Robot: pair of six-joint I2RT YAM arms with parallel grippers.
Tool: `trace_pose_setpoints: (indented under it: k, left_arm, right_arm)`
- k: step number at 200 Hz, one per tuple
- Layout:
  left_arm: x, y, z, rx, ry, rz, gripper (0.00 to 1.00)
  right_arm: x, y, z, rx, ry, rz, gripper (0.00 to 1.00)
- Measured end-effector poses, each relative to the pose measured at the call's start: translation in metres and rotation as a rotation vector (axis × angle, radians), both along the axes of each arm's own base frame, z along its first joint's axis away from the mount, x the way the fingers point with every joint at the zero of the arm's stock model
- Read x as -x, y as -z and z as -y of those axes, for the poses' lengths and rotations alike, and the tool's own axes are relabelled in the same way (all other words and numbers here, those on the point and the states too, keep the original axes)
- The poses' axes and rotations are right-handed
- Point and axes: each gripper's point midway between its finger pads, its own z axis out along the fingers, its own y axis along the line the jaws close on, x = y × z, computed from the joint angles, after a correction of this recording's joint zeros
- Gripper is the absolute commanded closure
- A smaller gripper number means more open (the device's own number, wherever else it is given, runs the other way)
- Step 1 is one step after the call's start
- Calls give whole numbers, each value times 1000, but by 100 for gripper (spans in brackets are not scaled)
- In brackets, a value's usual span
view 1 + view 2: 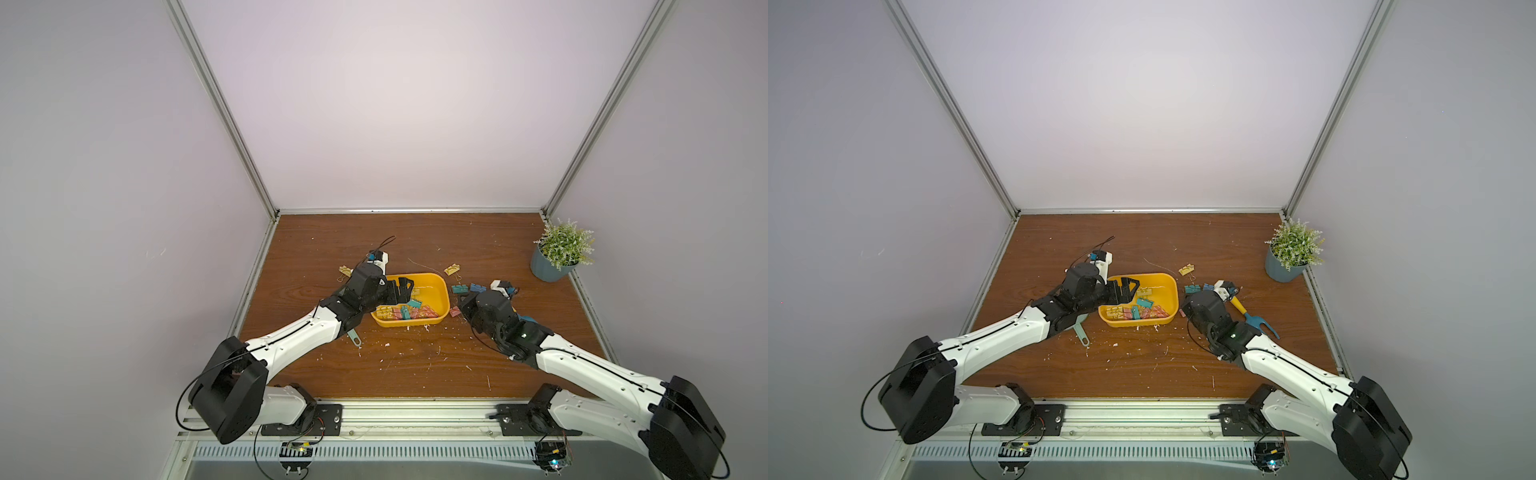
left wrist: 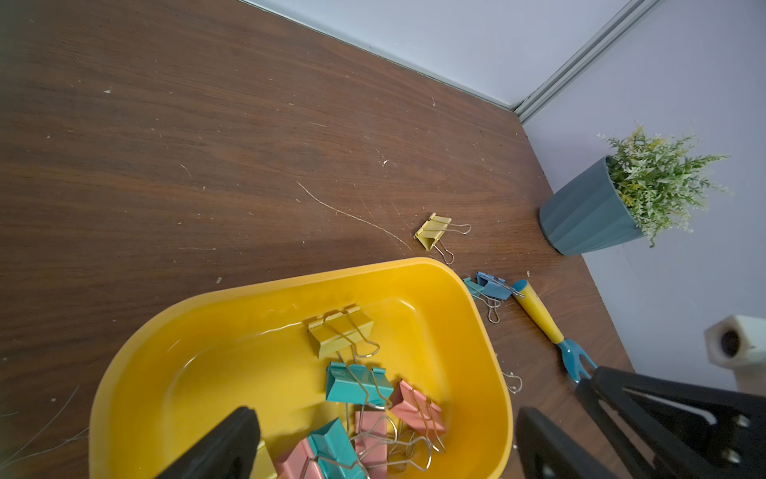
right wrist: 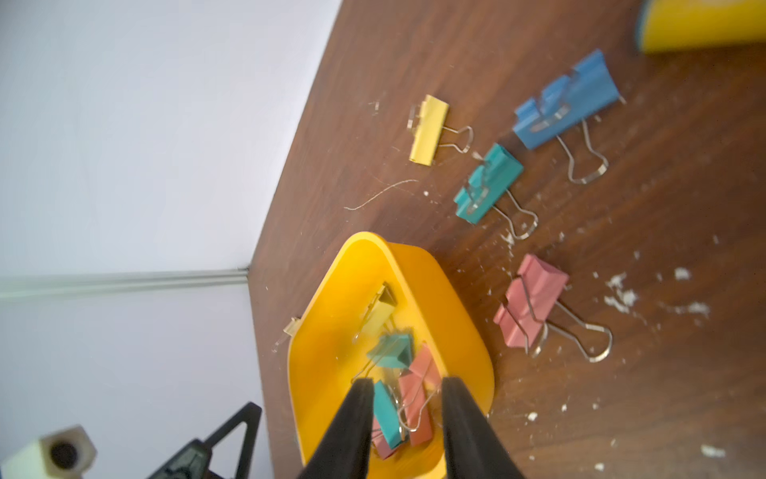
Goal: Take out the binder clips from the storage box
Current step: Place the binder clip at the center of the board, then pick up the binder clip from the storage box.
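Note:
The yellow storage box (image 1: pixel 440 286) sits mid-table and holds several pink, teal and yellow binder clips (image 1: pixel 409 311). My left gripper (image 2: pixel 385 414) hangs open over the box's left half, its black fingers (image 2: pixel 232 439) wide apart above the clips (image 2: pixel 358 383) without touching them. My right gripper (image 3: pixel 406 383) is just right of the box with its jaws apart and nothing between them. A pink clip (image 3: pixel 530 307) lies on the table beside it. Teal (image 3: pixel 489 186), blue (image 3: pixel 566 99) and yellow (image 3: pixel 429 128) clips lie farther back on the wood. Another yellow clip (image 1: pixel 344 271) rests left of the box.
A potted plant (image 1: pixel 552 266) stands at the back right by the wall. A small garden fork with a yellow handle (image 1: pixel 1252 316) lies under my right arm. A teal handle (image 1: pixel 355 336) pokes out under my left arm. White specks (image 1: pixel 411 328) litter the wood before the box.

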Motion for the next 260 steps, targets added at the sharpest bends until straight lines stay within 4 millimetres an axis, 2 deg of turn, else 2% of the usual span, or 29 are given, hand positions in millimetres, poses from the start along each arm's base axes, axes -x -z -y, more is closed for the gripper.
trace_pose_setpoints:
  k: [18,46,60,77,109,128,183,221,260]
  left_arm:
    - [0,5,1,-5,4,-12,1]
    - [0,9,1,-14,1,-24,1]
    - [-2,10,-2,-21,-12,-24,1]
    - [-2,9,-6,-27,-33,-20,1]
    - [0,2,-23,-19,-81,3,1]
    - [1,1,-32,-16,-102,8,1]
    - [2,3,-43,-17,-125,9,1]
    - [2,4,-44,-17,-126,6,1]
    - [2,5,-44,-18,-125,3,1]
  right_arm:
    - [-16,-14,-23,110,-156,40,59]
    - [-47,-33,-84,175,-395,68,64]
    - [-55,-25,-106,177,-471,46,64]
    - [-57,4,-121,179,-530,-26,64]
    - [-54,58,-130,184,-559,-182,64]
    - [-58,72,-134,192,-545,-243,64]
    - [-66,72,-136,166,-501,-275,64]
    - [-70,72,-133,144,-474,-283,71]
    - [-73,69,-136,117,-464,-276,72]
